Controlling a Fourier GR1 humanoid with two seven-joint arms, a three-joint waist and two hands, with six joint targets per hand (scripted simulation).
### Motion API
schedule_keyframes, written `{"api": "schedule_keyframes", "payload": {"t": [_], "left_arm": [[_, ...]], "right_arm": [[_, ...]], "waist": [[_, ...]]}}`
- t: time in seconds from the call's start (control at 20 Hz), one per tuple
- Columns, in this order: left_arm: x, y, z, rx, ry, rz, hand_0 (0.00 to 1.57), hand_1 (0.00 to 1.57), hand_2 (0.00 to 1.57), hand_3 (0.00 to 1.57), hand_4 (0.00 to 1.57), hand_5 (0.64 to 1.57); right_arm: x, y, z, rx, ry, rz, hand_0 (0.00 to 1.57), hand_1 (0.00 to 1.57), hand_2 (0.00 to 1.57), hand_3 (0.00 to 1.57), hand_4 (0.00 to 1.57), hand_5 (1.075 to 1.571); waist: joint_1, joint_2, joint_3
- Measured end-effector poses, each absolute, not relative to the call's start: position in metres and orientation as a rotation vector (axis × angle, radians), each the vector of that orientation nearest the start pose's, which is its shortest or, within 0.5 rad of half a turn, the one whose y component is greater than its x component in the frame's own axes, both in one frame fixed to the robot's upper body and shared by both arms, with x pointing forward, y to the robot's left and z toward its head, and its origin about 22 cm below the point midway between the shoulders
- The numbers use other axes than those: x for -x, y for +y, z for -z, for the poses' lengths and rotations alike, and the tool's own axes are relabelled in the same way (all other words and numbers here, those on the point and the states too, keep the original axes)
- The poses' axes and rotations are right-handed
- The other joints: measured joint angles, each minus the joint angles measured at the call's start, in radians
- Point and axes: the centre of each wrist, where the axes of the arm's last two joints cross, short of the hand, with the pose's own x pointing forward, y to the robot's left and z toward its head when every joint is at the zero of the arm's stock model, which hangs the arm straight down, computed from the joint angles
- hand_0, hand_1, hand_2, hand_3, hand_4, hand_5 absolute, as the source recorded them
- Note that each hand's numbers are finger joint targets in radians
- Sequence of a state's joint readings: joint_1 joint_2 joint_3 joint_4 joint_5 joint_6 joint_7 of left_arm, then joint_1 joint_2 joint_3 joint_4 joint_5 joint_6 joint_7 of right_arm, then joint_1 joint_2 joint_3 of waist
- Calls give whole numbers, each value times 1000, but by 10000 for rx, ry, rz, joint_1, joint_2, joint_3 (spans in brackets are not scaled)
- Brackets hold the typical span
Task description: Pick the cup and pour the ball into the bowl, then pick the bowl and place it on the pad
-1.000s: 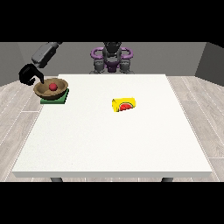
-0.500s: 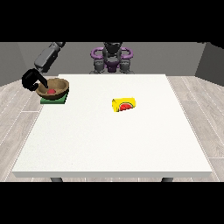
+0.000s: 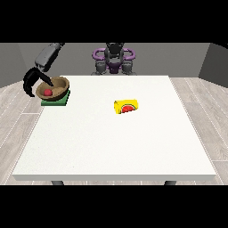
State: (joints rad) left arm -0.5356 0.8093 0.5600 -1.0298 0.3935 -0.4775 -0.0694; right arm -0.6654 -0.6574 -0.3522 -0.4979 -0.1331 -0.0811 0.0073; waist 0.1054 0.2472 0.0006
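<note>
A brown bowl (image 3: 58, 85) holding a red ball (image 3: 47, 92) rests on the green pad (image 3: 56, 100) at the table's far left. The black hand at the view's left (image 3: 34, 83) is at the bowl's left rim. Its fingers are spread in a wide curve, one reaching over the rim and the others hanging outside the bowl. A yellow cup (image 3: 126, 107) lies on its side near the table's middle, its red print facing the camera. No hand shows at the view's right.
The white table (image 3: 116, 147) stretches wide towards the camera. The robot's torso (image 3: 114, 58) stands behind the far edge. The pad lies close to the table's left edge.
The hand at the view's left has stayed at the bowl's left rim and its fingers have spread. Bowl, ball and pad stay about where they were.
</note>
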Motion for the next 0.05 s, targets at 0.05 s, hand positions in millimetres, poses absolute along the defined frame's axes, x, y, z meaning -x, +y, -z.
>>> {"api": "schedule_keyframes", "payload": {"t": [0.05], "left_arm": [[-302,500,-209,-2001,-19408,542,0,0,0,0,1190,1569]], "right_arm": [[-351,-466,-80,5596,-12748,2772,0,0,0,0,200,1375]], "waist": [[-52,-209,2]]}}
